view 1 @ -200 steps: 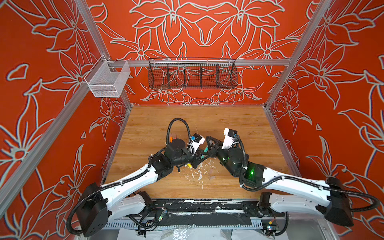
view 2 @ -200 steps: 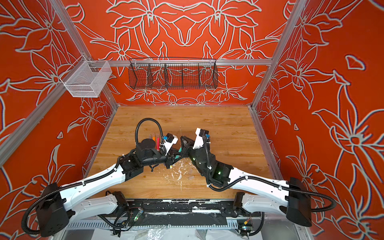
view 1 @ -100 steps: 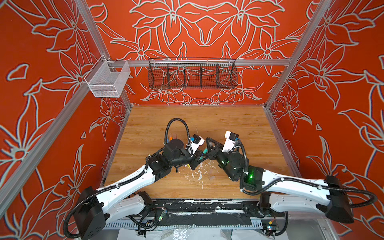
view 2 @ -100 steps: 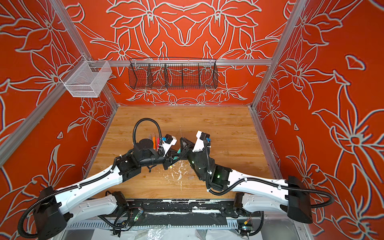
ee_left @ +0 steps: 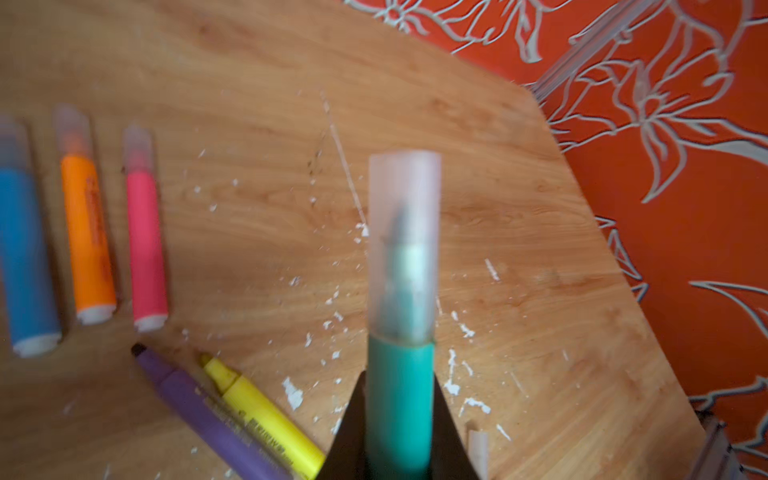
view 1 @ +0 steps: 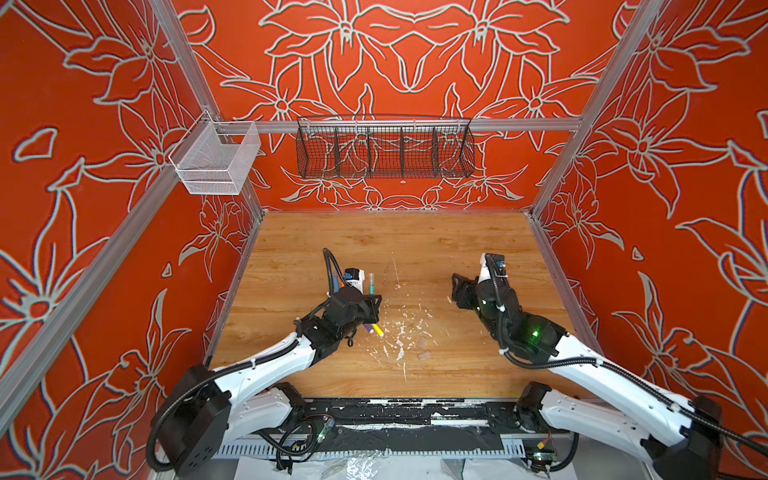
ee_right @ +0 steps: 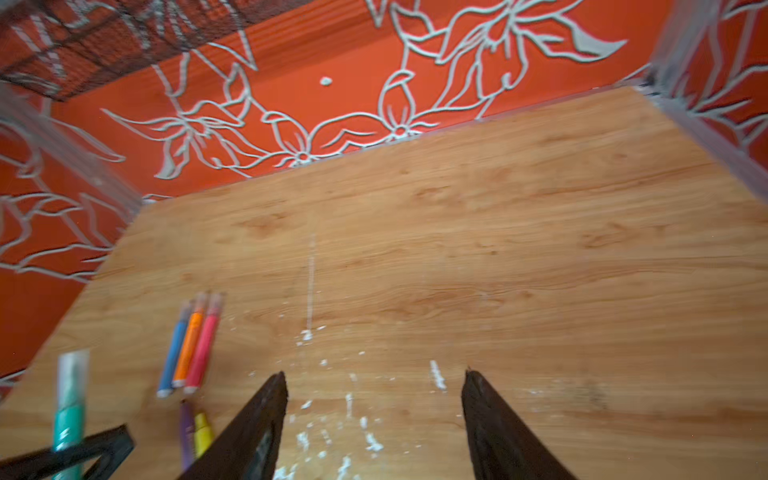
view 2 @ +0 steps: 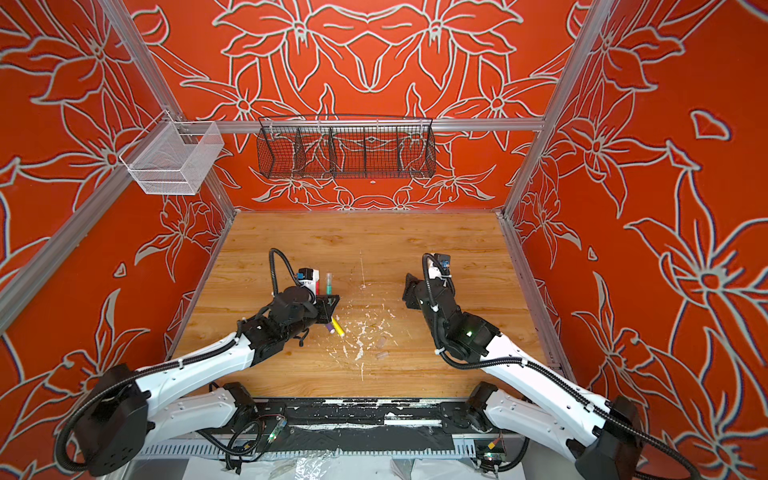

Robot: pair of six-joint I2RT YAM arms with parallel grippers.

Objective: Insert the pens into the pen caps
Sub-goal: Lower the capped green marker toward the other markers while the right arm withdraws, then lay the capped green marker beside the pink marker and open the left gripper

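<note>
Gripping smooth green pen [ee_left: 399, 399], frosted cap [ee_left: 404, 232].

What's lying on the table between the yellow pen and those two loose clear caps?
Only white flecks on the bare table lie between the yellow pen and the loose caps; both top views show it.

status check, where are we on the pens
Left gripper shut on green pen, cap on. Right gripper open, empty. Purple pen and yellow pen uncapped on table, two loose caps nearby. Nothing in the way.
</note>
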